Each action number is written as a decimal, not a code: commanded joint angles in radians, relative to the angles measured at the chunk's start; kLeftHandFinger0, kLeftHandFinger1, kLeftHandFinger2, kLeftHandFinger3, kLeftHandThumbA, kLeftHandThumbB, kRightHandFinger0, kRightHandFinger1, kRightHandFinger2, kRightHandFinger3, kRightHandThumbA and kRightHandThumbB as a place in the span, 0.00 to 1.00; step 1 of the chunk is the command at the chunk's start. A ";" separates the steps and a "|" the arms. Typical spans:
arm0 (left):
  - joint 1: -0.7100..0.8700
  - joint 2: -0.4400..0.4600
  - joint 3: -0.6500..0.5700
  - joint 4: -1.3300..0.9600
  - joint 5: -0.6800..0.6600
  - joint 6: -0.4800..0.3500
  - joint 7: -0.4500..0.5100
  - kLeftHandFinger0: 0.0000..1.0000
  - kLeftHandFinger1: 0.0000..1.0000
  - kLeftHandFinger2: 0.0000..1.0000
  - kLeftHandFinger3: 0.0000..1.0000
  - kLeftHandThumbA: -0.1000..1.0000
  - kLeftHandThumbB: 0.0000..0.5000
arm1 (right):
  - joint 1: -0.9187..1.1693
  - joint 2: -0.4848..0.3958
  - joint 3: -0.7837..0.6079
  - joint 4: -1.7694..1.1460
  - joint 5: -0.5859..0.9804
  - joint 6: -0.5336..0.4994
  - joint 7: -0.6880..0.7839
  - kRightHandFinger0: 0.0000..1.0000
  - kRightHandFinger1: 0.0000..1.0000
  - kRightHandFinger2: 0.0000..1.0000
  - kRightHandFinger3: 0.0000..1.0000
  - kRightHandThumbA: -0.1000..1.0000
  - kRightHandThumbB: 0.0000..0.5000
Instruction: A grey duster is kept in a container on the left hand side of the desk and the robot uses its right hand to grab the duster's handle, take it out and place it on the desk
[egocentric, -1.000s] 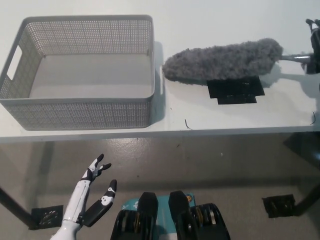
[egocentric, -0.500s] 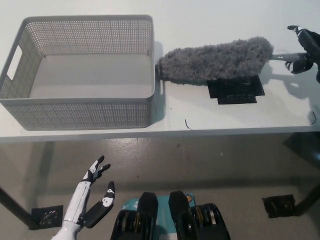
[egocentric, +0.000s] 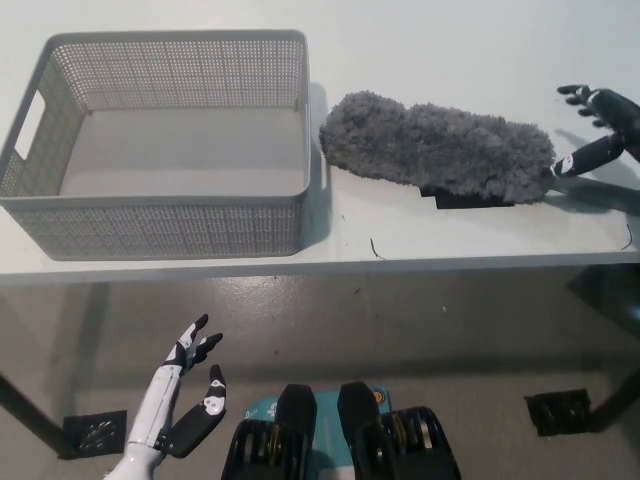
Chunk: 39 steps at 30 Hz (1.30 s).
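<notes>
Duster: we saw the duster (egocentric: 430, 150) lying flat on the tabletop (egocentric: 450, 245), out of the container (egocentric: 160, 215) and just right of it, its head partly over a black patch (egocentric: 470, 201).
Long axis: ran left-right, w/ the right end tipped twd the front edge. A thin handle (egocentric: 585, 184) seemed to run on past that end, but it was faint and hard to split from its shadow.
Right hand: the right hand (egocentric: 598, 125) was at the far right, just beside the head's right end. Fingers were spread wide and closed on nothing, one reaching down twd the handle end.
Left hand: the left hand (egocentric: 190, 395) rested low at lower left, under tabletop level, fingers apart, holding nothing.
Nearer hand: right, by far.
Edges: the head's left tip was v. near the container wall; we couldn't tell if they touched. The front edge was near the handle side.
Open room: bare tabletop behind the duster and in front.
Our read: placement looked done. The right hand prob. needed only to lift clear w/o snagging the fluff.
</notes>
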 joint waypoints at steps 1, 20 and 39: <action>-0.027 0.020 0.018 -0.034 -0.031 -0.031 0.002 0.96 0.90 0.86 1.00 0.27 0.24 | -0.276 -0.169 -0.668 -0.566 1.370 0.212 0.130 1.00 1.00 1.00 1.00 1.00 1.00; -0.012 0.023 0.018 -0.006 -0.048 -0.037 -0.007 1.00 0.95 0.87 1.00 0.46 0.14 | 0.256 -0.079 -0.514 -1.742 0.877 -0.374 -0.450 1.00 1.00 1.00 1.00 1.00 0.87; -0.036 0.012 0.005 0.016 -0.039 -0.069 -0.002 1.00 1.00 1.00 1.00 0.74 0.11 | 0.828 0.703 0.073 -1.589 -0.045 -0.645 -0.238 1.00 1.00 1.00 1.00 1.00 0.85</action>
